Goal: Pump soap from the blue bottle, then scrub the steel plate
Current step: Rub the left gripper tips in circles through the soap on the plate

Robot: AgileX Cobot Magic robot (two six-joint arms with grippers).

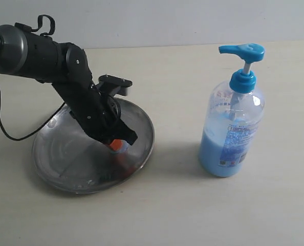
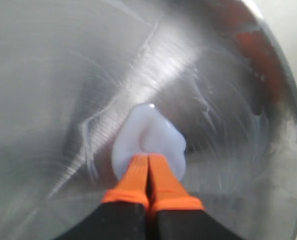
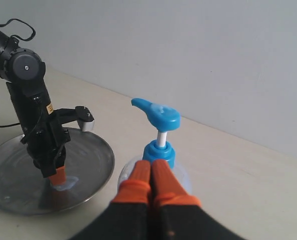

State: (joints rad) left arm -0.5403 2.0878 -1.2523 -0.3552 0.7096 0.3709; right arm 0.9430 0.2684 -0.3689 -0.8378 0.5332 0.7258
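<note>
Two grippers: both orange-tipped, on black arms; only the left one appeared in the exterior view.
Left gripper [image 2: 148, 162]: jaws pressed together with nothing between them, tips set down into the soap on the plate.
Right gripper [image 3: 151, 170]: jaws closed tight and empty, held well back from the bottle, not touching it.
One blue bottle [image 1: 233, 128]: stood upright on the right part of the tabletop, well apart from the plate, pump head raised, spout turned toward the plate, light blue liquid filling its lower part.
One steel plate [image 1: 60, 164]: lay on the left part of the tabletop, streaky and reflective, under the left arm.
One blob of soap [image 2: 148, 132]: pale, on the plate's floor, on the side toward the bottle.
One cable [image 1: 1, 123]: black, looped down from the left arm near the table's left edge.
Surface: pale beige tabletop [image 1: 193, 215], matte.
Room: plain light-grey wall [image 1: 167, 20] ran along the table's far edge.
</note>
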